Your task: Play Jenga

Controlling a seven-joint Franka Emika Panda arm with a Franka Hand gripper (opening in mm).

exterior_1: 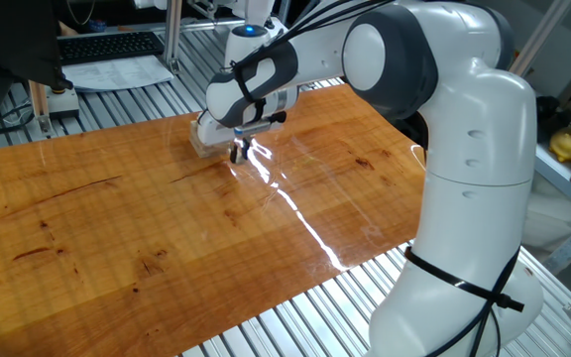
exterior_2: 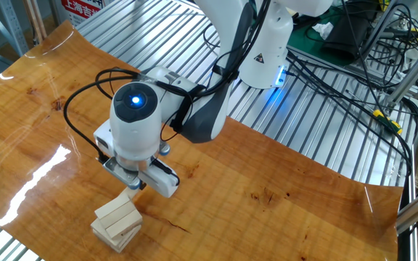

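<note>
The Jenga stack (exterior_2: 117,220) is a small low pile of pale wood blocks in a few layers near the table's edge. In one fixed view it (exterior_1: 199,145) is partly hidden behind the robot's hand. My gripper (exterior_1: 238,152) hangs just beside the stack, its dark fingertips close together a little above the table, with a block between them. In the other fixed view the gripper (exterior_2: 134,186) is above and just to the right of the stack's top, gripping a block that juts out of it.
The wooden tabletop (exterior_1: 117,228) lies on a ribbed metal bench (exterior_2: 151,29). A keyboard and papers (exterior_1: 112,50) sit beyond the far edge. Cables (exterior_2: 354,80) trail behind the robot base.
</note>
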